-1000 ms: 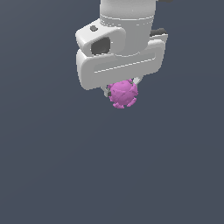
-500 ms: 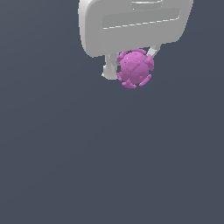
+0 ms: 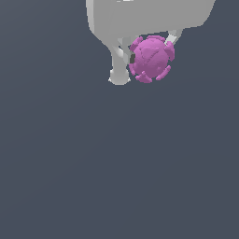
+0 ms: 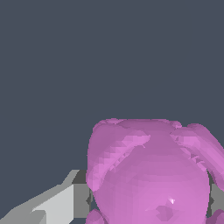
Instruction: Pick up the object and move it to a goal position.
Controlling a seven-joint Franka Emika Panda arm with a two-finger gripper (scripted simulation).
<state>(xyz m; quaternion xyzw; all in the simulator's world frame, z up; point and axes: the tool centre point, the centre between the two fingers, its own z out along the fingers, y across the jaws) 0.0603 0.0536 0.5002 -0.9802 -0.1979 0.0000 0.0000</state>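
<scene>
Exterior view first: over the last second the white robot claw (image 3: 145,63) has climbed toward twelve o'clock and grown larger in the picture, its body now cut off by the upper edge, and the small magenta-pink knobbed ball (image 3: 151,59) has gone with it. The ball sits between the two pale fingers (image 3: 119,70), one at its nine o'clock side and the other just showing at its one o'clock side, so the claw is clenched on it and the pick-up looks done. What remains, by my reading, is the carry to the goal, and no goal marker shows in either picture, so how far is left cannot be told.

Wrist view shows the same ball (image 4: 151,175) filling the space between the finger pads (image 4: 57,205), pressed close with no gap visible.

Below and around the ball in the exterior view there is only plain dark grey ground and, just left of the ball behind the claw, a pale post-like part with a rounded foot; no surface edge, wall or other thing appears. Open room lies at every direction from three through seven o'clock, so nothing visible crowds the carry.
</scene>
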